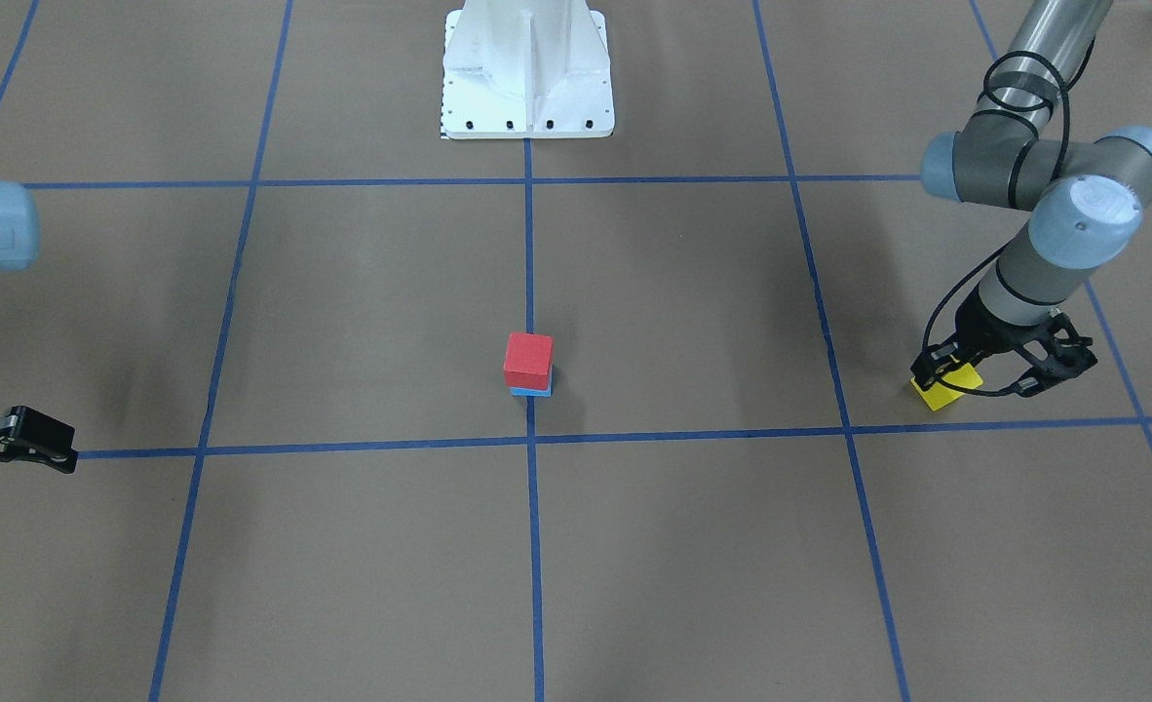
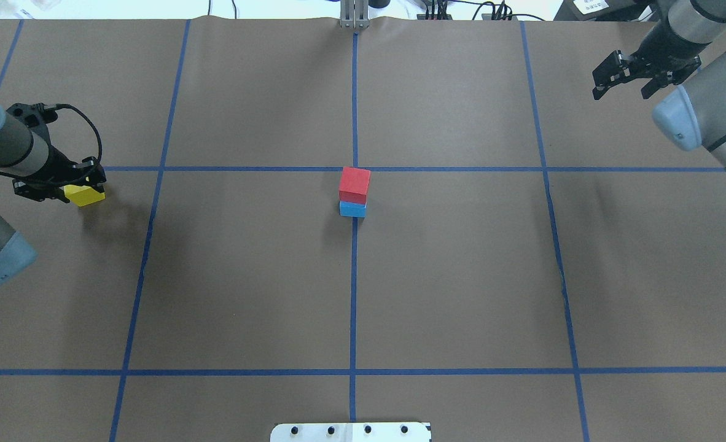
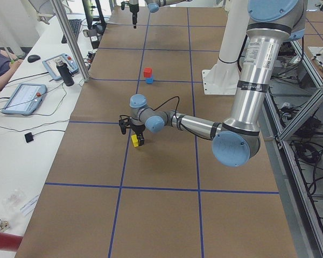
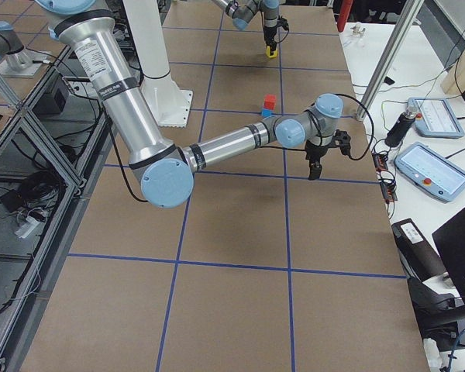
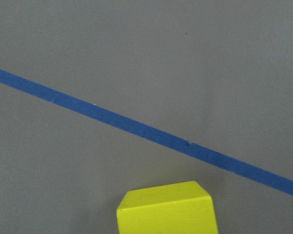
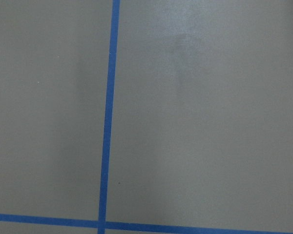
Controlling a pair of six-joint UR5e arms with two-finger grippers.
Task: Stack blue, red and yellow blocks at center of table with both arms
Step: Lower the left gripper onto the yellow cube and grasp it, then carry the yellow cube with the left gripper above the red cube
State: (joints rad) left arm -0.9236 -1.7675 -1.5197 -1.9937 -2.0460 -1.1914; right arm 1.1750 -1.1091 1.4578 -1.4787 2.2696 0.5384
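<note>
At the table's center the red block sits on top of the blue block, on a blue tape line. Far out on my left side, my left gripper is closing around the yellow block, still resting on the table. The left wrist view shows the yellow block at its bottom edge. My right gripper hangs open and empty over the far right of the table.
The white pedestal base stands at the robot's edge of the table. In the side views a bench with tablets runs along the far edge, and a person's arm rests there.
</note>
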